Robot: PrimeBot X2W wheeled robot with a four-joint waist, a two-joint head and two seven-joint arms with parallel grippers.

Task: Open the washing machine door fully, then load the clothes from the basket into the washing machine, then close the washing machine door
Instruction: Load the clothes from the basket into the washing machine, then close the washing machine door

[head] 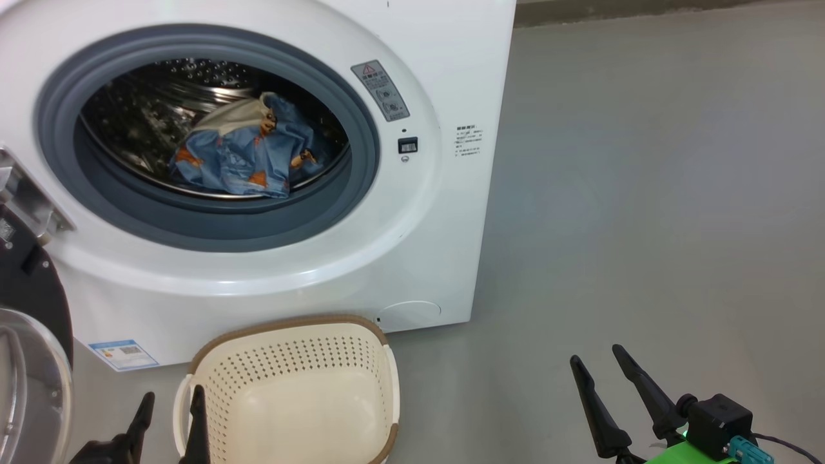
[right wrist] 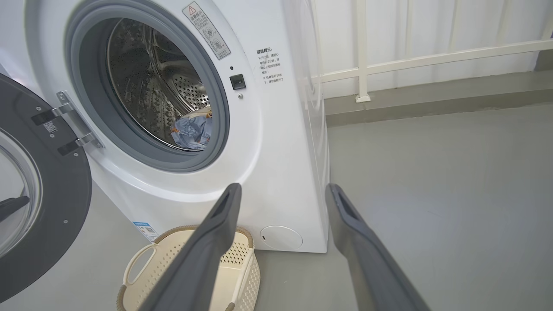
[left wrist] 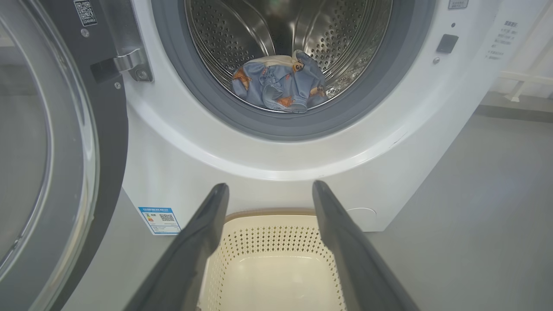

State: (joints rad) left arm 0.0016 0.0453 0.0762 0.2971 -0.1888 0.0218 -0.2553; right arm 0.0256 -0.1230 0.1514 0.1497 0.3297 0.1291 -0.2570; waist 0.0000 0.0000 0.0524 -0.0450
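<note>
We see the washing machine [head: 412, 245] across the upper left of the head view, its round mouth uncovered. Inside the grey gasket [head: 213, 222] sits the steel drum [head: 148, 103], and the clothes [head: 245, 158] lie bunched on the drum's lower wall, just behind the gasket lip: light blue fabric with orange-brown prints and a pale patch on top. In the left wrist view the same bundle rests at the bottom centre of the drum.

The washing machine door [head: 35, 283] stands swung out at the left edge of the frame, its black rim and clear glass bowl turned away from the opening and its metal hinge fixed to the machine's front.

The basket [head: 283, 320] stands on the grey floor [head: 644, 193] at the lower centre, just in front of the machine's base and beside the blue sticker [head: 122, 354]. We look straight down onto its smooth cream bottom and perforated walls inside the brown rim.

The left gripper [head: 173, 392] is at the lower left, beside the basket's left handle, its fingers spread apart and grasping nothing. The right gripper [head: 595, 354] is at the lower right over the floor, well apart from the basket, its fingers likewise spread and holding nothing.
</note>
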